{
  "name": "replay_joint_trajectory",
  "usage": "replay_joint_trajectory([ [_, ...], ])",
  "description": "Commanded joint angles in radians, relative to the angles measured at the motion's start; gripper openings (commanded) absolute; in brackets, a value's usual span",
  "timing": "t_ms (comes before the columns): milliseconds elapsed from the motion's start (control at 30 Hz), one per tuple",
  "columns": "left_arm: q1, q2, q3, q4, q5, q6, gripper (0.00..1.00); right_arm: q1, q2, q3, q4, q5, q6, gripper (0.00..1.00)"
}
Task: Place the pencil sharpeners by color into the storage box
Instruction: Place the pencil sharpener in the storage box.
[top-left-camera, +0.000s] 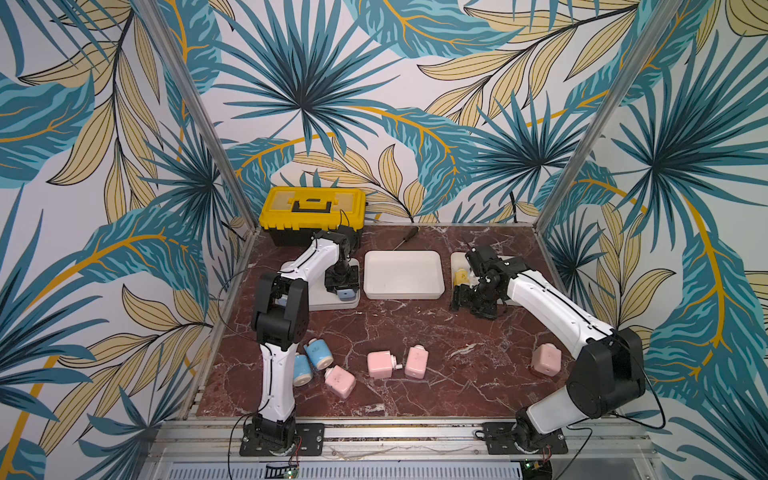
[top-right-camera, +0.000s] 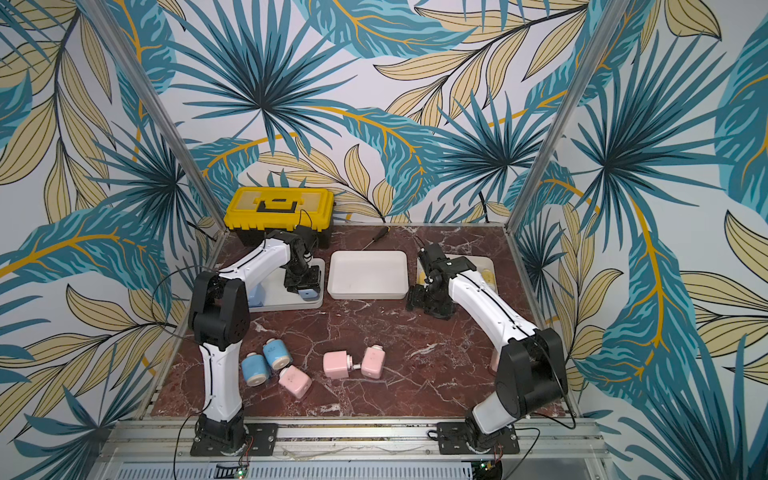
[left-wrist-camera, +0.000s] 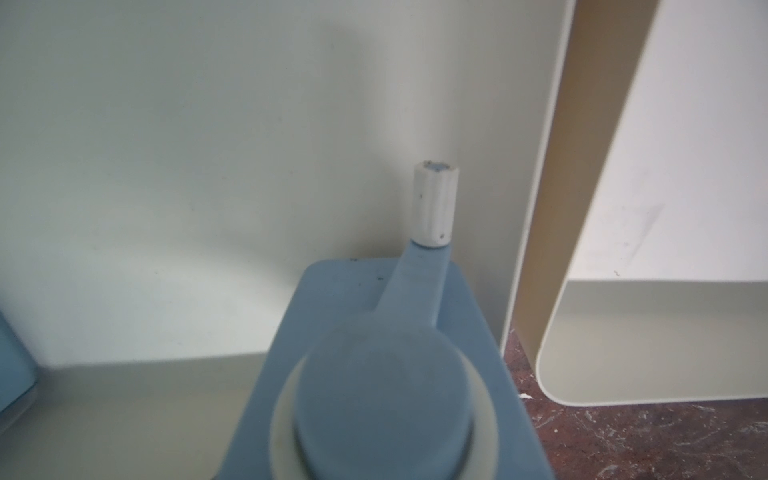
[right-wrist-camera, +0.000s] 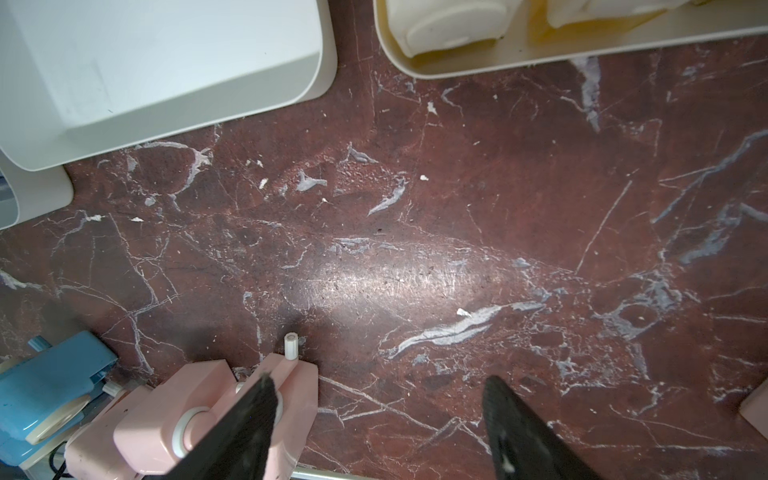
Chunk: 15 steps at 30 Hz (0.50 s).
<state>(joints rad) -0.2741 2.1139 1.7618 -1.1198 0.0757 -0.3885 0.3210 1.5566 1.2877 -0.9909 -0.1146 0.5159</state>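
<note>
Sharpeners are partly sorted: we hold a blue sharpener in the left claw over the left tray, seemingly about to let go. Right claw hangs wide, empty. Loose on the tabletop we count two blue, four pink; next, pink.

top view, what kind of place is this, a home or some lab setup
Most likely a robot test cell, not a home: two arms are bolted to an aluminium rail, the marble-look tabletop is fenced by metal posts, and the leaf-print walls look like a backdrop.
</note>
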Motion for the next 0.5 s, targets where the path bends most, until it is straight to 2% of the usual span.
replay_joint_trajectory([
  [0,0.002,0.002,-0.007,-0.002,0.009,0.016,0.46,-0.002,0.005,-0.009,0.007,-0.013,0.007,0.79],
  [333,0.0,0.012,-0.027,-0.002,0.01,0.014,0.47,-0.002,0.022,-0.007,0.021,-0.027,0.005,0.79],
  [467,0.0,0.024,-0.025,-0.002,0.015,0.016,0.51,-0.002,0.023,-0.009,0.023,-0.028,0.005,0.79],
])
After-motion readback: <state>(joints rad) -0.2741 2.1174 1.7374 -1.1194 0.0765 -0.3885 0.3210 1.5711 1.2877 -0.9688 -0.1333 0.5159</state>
